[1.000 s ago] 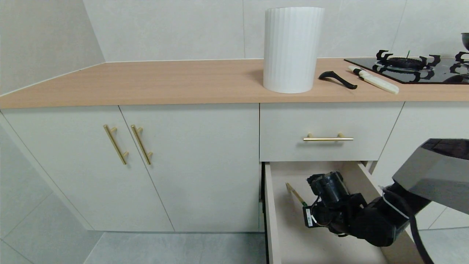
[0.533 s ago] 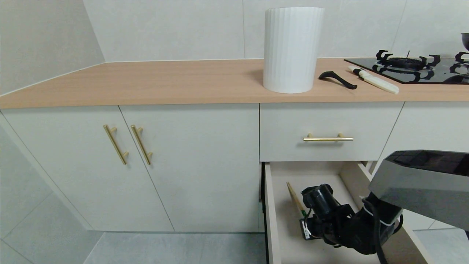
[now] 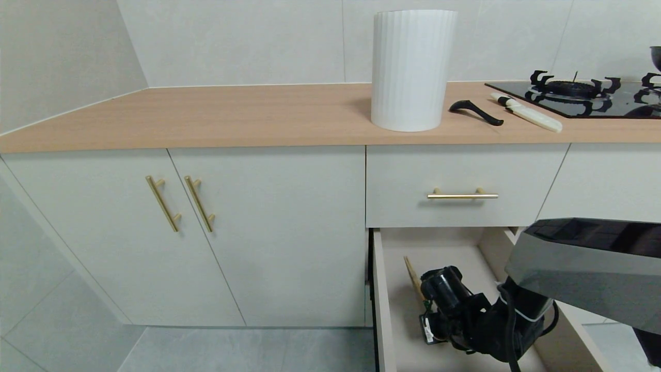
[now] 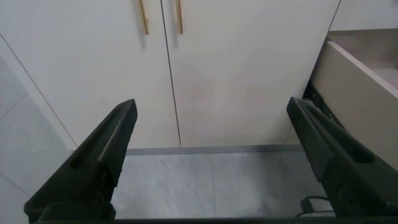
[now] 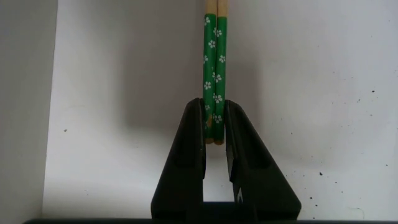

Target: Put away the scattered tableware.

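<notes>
1. Grips the green-patterned chopsticks by their ends in the right pincer, fingers pressed narrow on the pair.
2. Holds them low inside the open drawer, near its left wall, sticks pointing away from the pincer toward the drawer's back.
3. Hangs the left pincer wide apart, holding nothing, before the cabinet doors.
4. Up on the bench: a black utensil and a white knife, near each other.

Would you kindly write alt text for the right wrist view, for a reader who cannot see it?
The right gripper is shut on the end of a pair of chopsticks with green, white-flowered bands, held over the pale floor of the open drawer.
</notes>
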Tool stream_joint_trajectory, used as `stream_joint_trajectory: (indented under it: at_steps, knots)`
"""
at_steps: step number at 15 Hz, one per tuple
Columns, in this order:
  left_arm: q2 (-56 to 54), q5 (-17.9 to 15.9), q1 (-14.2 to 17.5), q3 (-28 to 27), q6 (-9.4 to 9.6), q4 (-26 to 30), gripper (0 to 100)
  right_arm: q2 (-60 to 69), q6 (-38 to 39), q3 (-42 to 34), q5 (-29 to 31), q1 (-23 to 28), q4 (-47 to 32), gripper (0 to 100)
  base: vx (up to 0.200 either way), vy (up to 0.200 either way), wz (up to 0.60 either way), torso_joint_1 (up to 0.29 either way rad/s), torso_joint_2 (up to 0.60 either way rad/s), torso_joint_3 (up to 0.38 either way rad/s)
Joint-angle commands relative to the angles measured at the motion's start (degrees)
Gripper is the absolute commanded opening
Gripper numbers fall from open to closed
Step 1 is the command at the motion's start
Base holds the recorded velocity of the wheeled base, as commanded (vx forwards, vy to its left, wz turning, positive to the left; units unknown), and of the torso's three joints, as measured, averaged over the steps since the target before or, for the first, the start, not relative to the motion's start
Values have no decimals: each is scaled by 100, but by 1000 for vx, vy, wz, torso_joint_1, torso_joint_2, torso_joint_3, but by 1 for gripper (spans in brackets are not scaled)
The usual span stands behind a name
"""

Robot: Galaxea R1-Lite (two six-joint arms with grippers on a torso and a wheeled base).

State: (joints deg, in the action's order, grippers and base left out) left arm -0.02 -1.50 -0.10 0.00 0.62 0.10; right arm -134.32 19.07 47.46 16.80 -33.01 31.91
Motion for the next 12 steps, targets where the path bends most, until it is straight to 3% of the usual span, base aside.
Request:
stream_joint_trajectory:
  at_steps: [1, 2, 9, 12]
  knots:
    - [2, 1, 1, 0, -1, -1, 100, -7, 1, 0, -1, -3, -1, 0, 0, 0, 0, 0, 0, 0]
    - [2, 1, 1, 0, -1, -1, 100, -7, 1, 0, -1, -3, -1, 100, 0, 0, 0, 0, 0, 0]
    - [2, 1, 1, 0, -1, -1, 100, 81, -8, -17, -1, 5, -10, 100, 0, 0, 0, 0, 0, 0]
    - [2, 1, 1, 0, -1, -1, 100, 810, -43, -96, 78, 111, -133, 100, 0, 0, 0, 0, 0, 0]
